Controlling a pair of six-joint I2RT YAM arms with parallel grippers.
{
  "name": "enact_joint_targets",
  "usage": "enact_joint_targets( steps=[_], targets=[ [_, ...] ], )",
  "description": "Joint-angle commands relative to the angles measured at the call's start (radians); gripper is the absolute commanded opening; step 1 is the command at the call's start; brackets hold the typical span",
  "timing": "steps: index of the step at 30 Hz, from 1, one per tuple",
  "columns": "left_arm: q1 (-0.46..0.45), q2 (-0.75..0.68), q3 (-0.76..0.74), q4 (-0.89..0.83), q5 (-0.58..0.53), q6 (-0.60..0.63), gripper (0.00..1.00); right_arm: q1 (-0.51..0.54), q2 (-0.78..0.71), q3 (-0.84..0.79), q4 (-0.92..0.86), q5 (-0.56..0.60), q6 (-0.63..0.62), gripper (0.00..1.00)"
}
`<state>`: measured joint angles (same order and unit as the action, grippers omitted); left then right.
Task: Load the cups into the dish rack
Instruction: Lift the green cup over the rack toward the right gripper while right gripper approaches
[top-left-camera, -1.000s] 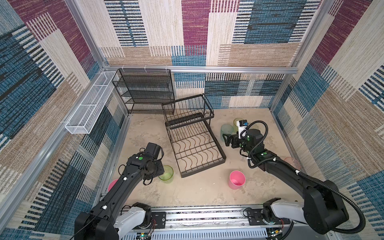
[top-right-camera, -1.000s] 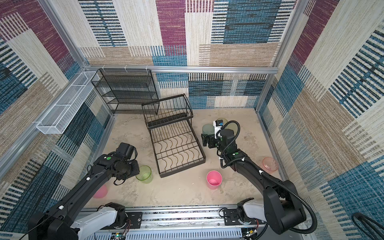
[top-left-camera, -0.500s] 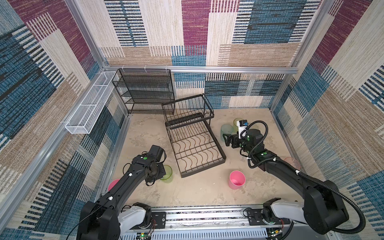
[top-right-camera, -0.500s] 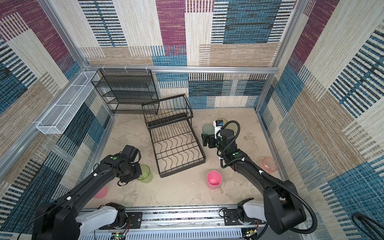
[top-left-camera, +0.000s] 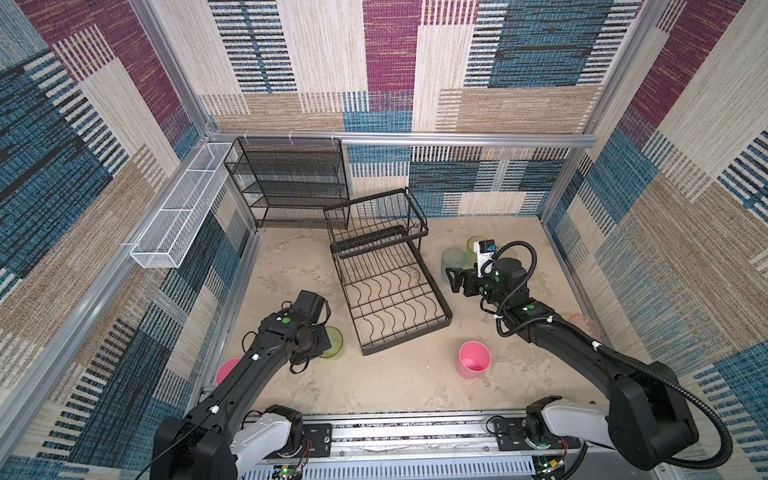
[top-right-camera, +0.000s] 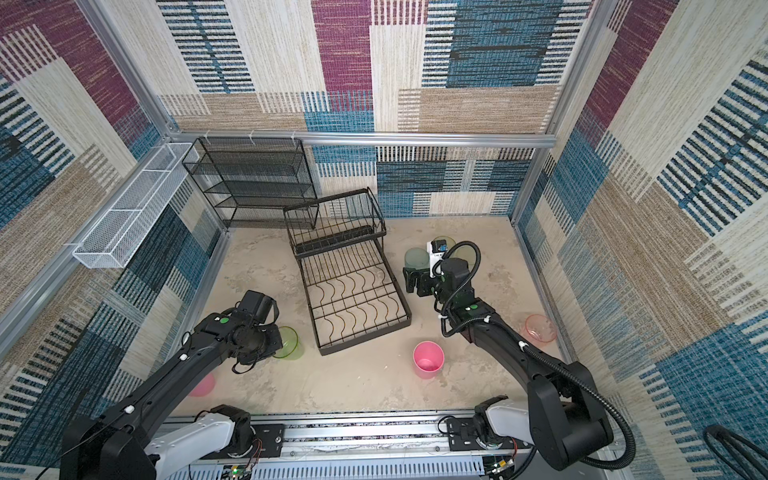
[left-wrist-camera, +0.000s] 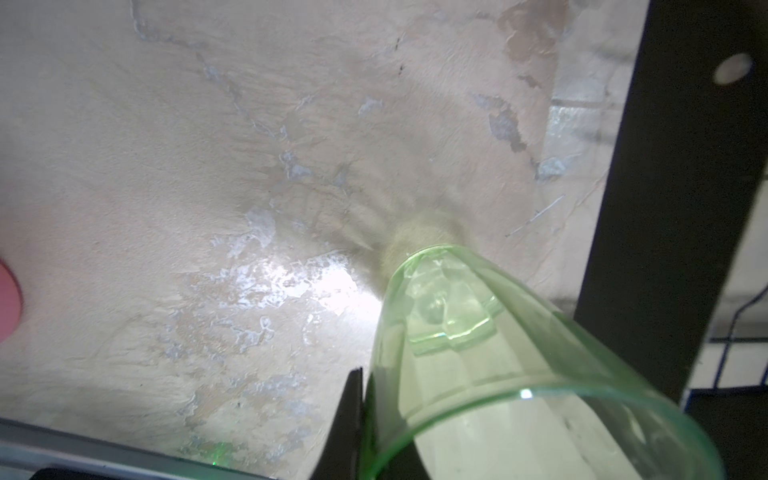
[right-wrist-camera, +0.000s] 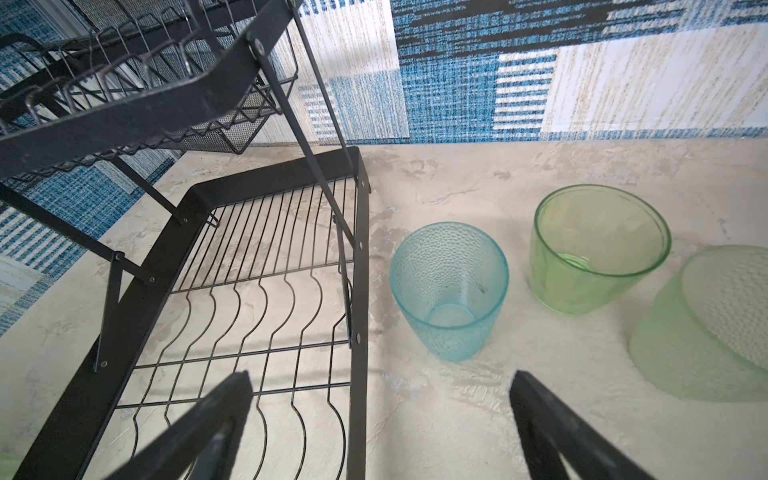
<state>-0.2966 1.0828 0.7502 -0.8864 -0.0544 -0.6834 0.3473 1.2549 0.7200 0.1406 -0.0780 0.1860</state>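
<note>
Left gripper (top-left-camera: 320, 341) is clamped on the wall of a yellow-green cup (top-left-camera: 335, 345) off the dish rack's (top-left-camera: 405, 338) near left corner: grasp step. Next: lift, then carry over the rack rim. Right gripper (top-left-camera: 455, 280), spread and empty, hovers beside the rack's right edge, near the teal cup (top-left-camera: 453, 259).

Your left wrist view crops the pink cup (left-wrist-camera: 8, 295) to a sliver, the left arm (top-left-camera: 266, 353) half hides it in a top view, and the frosted green cup (right-wrist-camera: 706, 328) is cut off.
</note>
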Motion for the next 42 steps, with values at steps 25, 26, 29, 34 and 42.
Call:
enact_joint_targets(
  steps=[25,26,29,34,42],
  targets=[
    [-0.183,-0.042,0.314,0.178,0.219,0.028,0.00,0.001,0.096,0.178,-0.184,-0.097,0.261,1.00],
    [-0.198,-0.030,0.319,0.202,0.213,0.027,0.00,0.000,0.104,0.196,-0.205,-0.106,0.280,1.00],
    [-0.241,0.003,0.316,0.308,0.200,0.028,0.00,0.000,0.109,0.226,-0.240,-0.151,0.352,1.00],
    [-0.281,0.060,0.298,0.513,0.206,0.021,0.00,-0.004,0.072,0.235,-0.259,-0.209,0.481,1.00],
    [-0.362,0.188,0.328,0.765,0.186,0.019,0.00,-0.062,0.009,0.236,-0.266,-0.367,0.678,1.00]
  ],
)
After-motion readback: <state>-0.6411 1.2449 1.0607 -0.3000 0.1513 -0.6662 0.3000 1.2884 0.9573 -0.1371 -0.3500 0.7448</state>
